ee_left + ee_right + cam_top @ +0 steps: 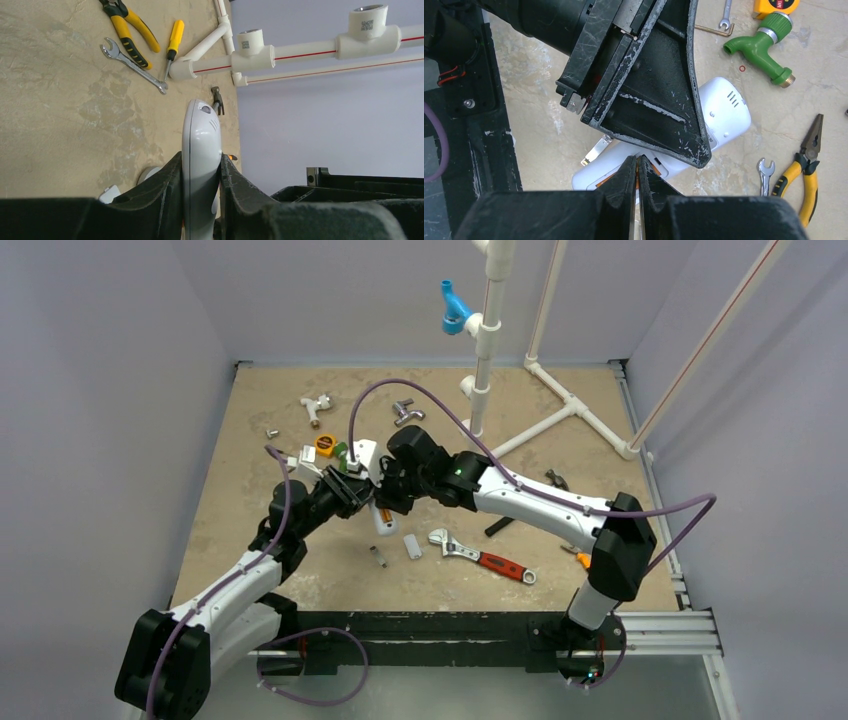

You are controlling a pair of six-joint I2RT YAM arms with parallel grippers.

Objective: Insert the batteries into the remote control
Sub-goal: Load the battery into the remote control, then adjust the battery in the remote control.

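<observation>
The white remote control (724, 110) is held back up and tilted well above the table, its battery bay open. Orange batteries (607, 179) show inside the bay, partly hidden by fingers. My left gripper (200, 157) is shut on the remote's front and back faces; in the left wrist view the handset runs edge-on between the black fingers (165, 190). My right gripper (637, 160) is shut, its joined tips resting down on the batteries in the bay. In the top view both grippers meet mid-table, left gripper (356, 490) and right gripper (386, 502), over the remote (384, 522).
A loose white cover piece (412, 546) and a silvery cylinder (378, 557) lie just in front. A red-handled adjustable wrench (482, 556) is to the right. A green tap (764, 50), yellow pliers (804, 172) and a small spanner (765, 172) lie nearby. A white pipe frame (560, 410) stands behind.
</observation>
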